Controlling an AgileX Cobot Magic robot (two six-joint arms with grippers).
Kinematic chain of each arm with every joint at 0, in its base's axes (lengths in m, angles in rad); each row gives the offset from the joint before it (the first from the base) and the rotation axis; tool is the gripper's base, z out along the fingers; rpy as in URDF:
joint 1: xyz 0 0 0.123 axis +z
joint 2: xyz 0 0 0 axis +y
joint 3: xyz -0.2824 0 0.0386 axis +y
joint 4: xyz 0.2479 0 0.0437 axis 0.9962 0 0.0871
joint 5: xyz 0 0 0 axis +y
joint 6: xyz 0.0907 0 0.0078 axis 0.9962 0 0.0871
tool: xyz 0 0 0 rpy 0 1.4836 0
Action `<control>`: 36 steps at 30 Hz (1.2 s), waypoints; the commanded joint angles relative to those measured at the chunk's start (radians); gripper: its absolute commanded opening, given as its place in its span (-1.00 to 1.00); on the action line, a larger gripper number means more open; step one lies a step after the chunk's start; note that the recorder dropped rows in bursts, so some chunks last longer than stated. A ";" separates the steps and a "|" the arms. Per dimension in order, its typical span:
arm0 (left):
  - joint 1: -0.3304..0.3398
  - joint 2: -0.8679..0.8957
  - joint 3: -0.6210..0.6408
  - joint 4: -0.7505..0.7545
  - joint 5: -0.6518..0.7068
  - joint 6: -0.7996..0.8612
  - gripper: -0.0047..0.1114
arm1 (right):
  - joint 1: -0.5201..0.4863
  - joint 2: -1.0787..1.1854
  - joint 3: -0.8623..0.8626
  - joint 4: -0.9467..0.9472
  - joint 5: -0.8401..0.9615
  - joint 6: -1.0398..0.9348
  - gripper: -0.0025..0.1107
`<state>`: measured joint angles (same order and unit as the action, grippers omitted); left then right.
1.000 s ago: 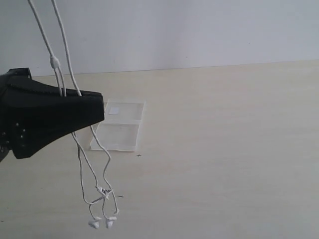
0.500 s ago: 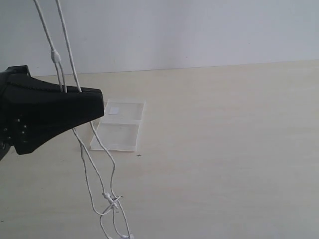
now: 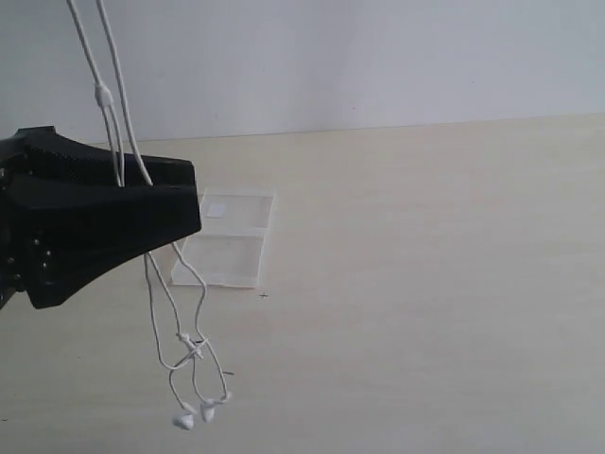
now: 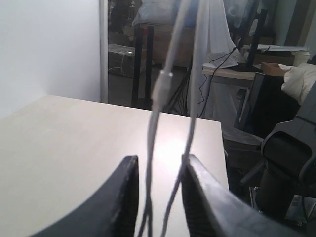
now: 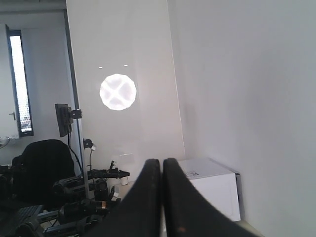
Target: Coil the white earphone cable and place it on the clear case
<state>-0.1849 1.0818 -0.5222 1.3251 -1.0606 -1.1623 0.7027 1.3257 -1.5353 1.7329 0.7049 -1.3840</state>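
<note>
The white earphone cable (image 3: 102, 93) hangs in two thin strands from above the exterior view, runs past my left gripper (image 3: 189, 189) and ends in two earbuds (image 3: 184, 420) dangling just over the table. In the left wrist view both strands (image 4: 157, 94) run between the parted jaws of the left gripper (image 4: 160, 158), which is open; one strand touches a finger (image 4: 197, 182). Behind the gripper, the clear case (image 3: 227, 241) lies flat on the table, a small white patch on its far panel. The right gripper (image 5: 162, 161) is shut and faces a wall; no cable shows in that view.
The pale wooden table (image 3: 425, 284) runs to a white wall at the back. The left wrist view shows the table's far edge (image 4: 217, 148), with a dark chair (image 4: 291, 163) and desks beyond. A white box (image 5: 207, 185) stands by the wall in the right wrist view.
The left jaws have opened around the cable. The earbuds dropped out of the bottom of the view half a second ago and have come back up to about where they were.
</note>
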 commanded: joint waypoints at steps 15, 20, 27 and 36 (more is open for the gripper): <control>-0.006 0.002 -0.005 0.018 0.027 0.001 -0.36 | 0.001 -0.006 -0.007 0.011 -0.019 -0.023 -0.96; -0.006 0.002 -0.005 0.018 0.027 0.001 -0.36 | 0.001 -0.006 -0.007 0.011 -0.021 -0.029 -0.96; -0.006 0.018 -0.005 0.020 0.025 -0.001 -0.37 | 0.001 -0.006 -0.007 0.011 -0.021 -0.029 -0.96; -0.006 0.062 0.008 0.033 0.018 0.003 -0.37 | 0.001 -0.006 -0.007 0.011 -0.021 -0.029 -0.96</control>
<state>-0.1849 1.1374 -0.5176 1.3658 -1.0414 -1.1623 0.7027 1.3257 -1.5353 1.7347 0.6851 -1.4034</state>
